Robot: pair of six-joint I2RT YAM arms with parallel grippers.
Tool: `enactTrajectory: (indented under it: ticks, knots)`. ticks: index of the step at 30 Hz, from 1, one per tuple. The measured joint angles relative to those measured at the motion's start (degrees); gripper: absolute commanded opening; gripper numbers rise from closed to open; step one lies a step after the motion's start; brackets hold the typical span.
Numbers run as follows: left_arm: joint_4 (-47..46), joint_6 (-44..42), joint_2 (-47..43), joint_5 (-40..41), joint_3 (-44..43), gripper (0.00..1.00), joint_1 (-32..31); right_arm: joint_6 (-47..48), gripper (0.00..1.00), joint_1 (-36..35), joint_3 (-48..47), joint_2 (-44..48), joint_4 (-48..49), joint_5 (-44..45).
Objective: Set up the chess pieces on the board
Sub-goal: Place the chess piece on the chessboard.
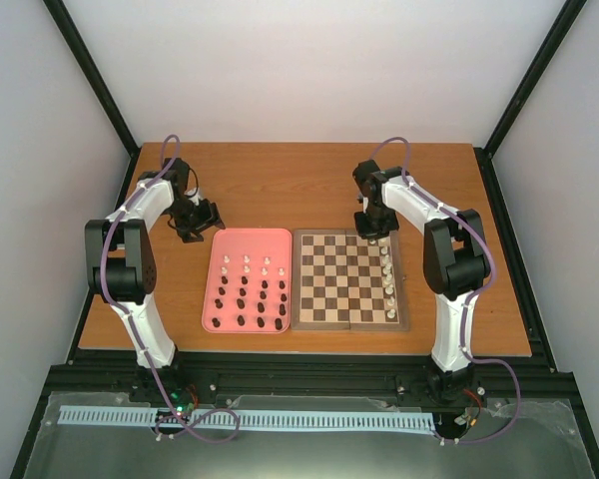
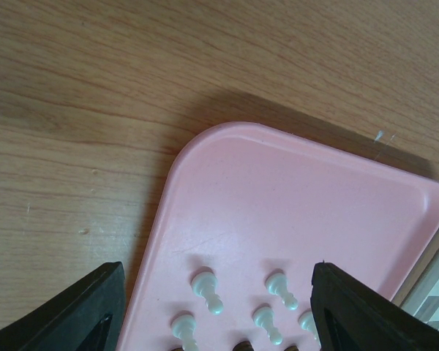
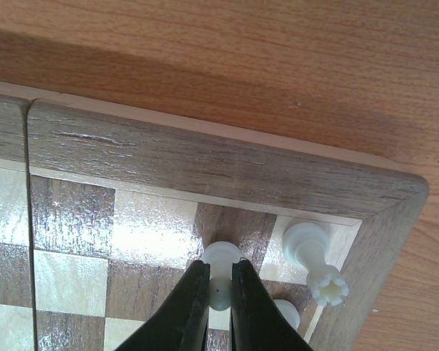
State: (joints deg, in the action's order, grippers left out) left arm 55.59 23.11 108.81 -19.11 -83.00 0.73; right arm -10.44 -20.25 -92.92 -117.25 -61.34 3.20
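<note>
The wooden checkered board (image 1: 347,279) lies right of centre, with several white pieces (image 1: 388,282) along its right column. My right gripper (image 1: 372,236) is at the board's far right corner, shut on a white pawn (image 3: 221,272) standing on a dark square in the far row, next to the white rook (image 3: 313,257) in the corner square. My left gripper (image 1: 202,222) is open and empty just beyond the far left corner of the pink tray (image 1: 218,299), which holds white pieces (image 2: 206,289) and dark pieces (image 1: 250,304).
The board's brown border (image 3: 205,161) and the bare wooden table (image 1: 280,185) lie beyond my right gripper. The tray's rim (image 2: 168,183) runs under my left fingers (image 2: 73,314). Black frame posts stand at the table's far corners.
</note>
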Motion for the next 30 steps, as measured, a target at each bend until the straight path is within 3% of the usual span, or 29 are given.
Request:
enactTrajectory:
  ticks: [6, 30]
  knots:
    - [0.0, 0.0, 0.0, 0.0, 0.0, 0.78, 0.0, 0.07, 0.17, 0.0, 0.09, 0.0, 0.46, -0.42]
    - [-0.04, 0.0, 0.0, -0.02, 0.0, 0.78, 0.0, 0.04, 0.16, 0.0, 1.16, 0.68, 0.81, 1.11]
